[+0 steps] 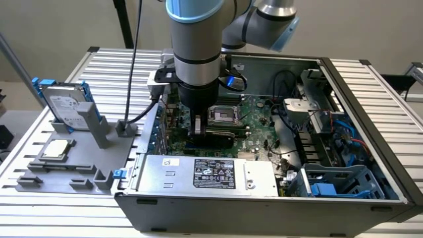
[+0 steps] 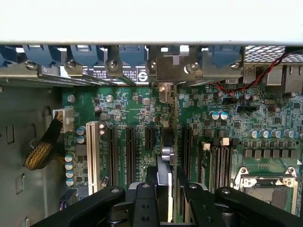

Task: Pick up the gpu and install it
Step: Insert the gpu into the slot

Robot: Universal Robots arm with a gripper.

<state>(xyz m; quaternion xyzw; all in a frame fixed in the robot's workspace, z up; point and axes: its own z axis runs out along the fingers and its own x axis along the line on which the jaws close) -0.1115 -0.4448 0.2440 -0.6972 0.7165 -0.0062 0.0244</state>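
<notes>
Our black two-fingered gripper [image 2: 166, 189] is closed on the black-shrouded gpu [image 2: 174, 142], seen edge-on. We hold it upright over the black expansion slots [image 2: 130, 151] of the green motherboard [image 1: 254, 111] inside the open grey computer case [image 1: 370, 124], centre of the exterior frame. Its silver bracket [image 2: 165, 92] meets the case's rear wall.

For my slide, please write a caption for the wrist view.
End effector holding the gpu edge-on over the motherboard expansion slots.

power supply [image 1: 198, 173] label, hard drive [image 1: 66, 105] label, print unreadable
</notes>
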